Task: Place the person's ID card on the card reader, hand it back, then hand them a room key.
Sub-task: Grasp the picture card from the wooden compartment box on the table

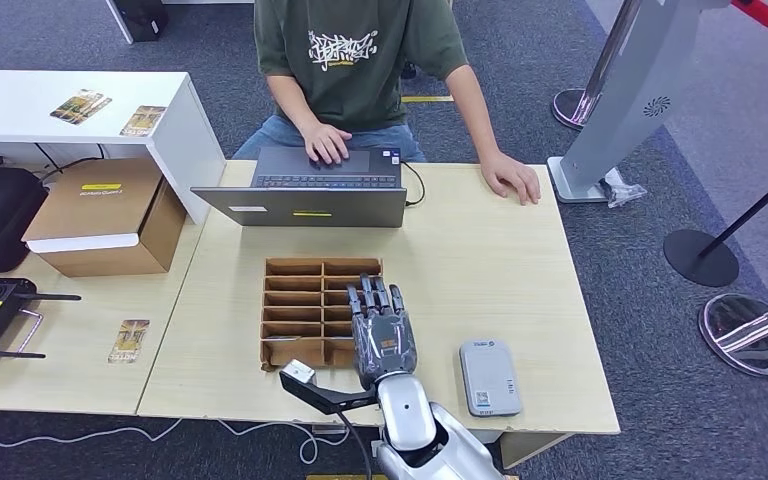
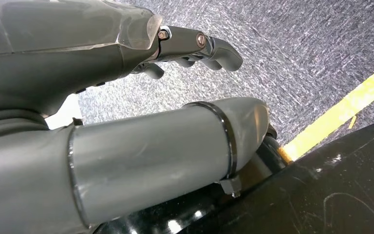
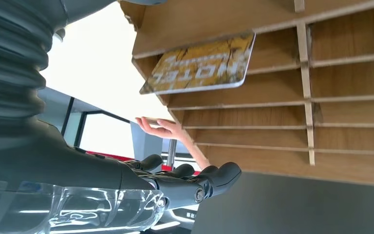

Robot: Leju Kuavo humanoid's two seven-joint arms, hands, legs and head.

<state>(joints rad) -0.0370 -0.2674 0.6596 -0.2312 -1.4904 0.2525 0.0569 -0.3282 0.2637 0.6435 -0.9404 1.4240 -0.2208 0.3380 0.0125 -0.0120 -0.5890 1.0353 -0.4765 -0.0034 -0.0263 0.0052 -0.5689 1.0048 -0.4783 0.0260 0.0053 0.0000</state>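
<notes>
R hand [image 1: 382, 335] empty over slotted box [image 1: 293, 285], reader [image 1: 489, 376] beside, laptop [image 1: 305, 186] behind

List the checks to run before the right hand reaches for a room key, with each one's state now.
1. Right hand over the rack: ok.
2. Right hand empty, fingers apart: ok.
3. Key card in a rack slot: ok, the right wrist view shows one lying there.
4. Reader free of the ID card: ok, nothing lies on it.
5. ID card back with the person: cannot tell.
6. Person's hand held out to receive: not ok, it lies flat on the table; the other is on the laptop.
</notes>
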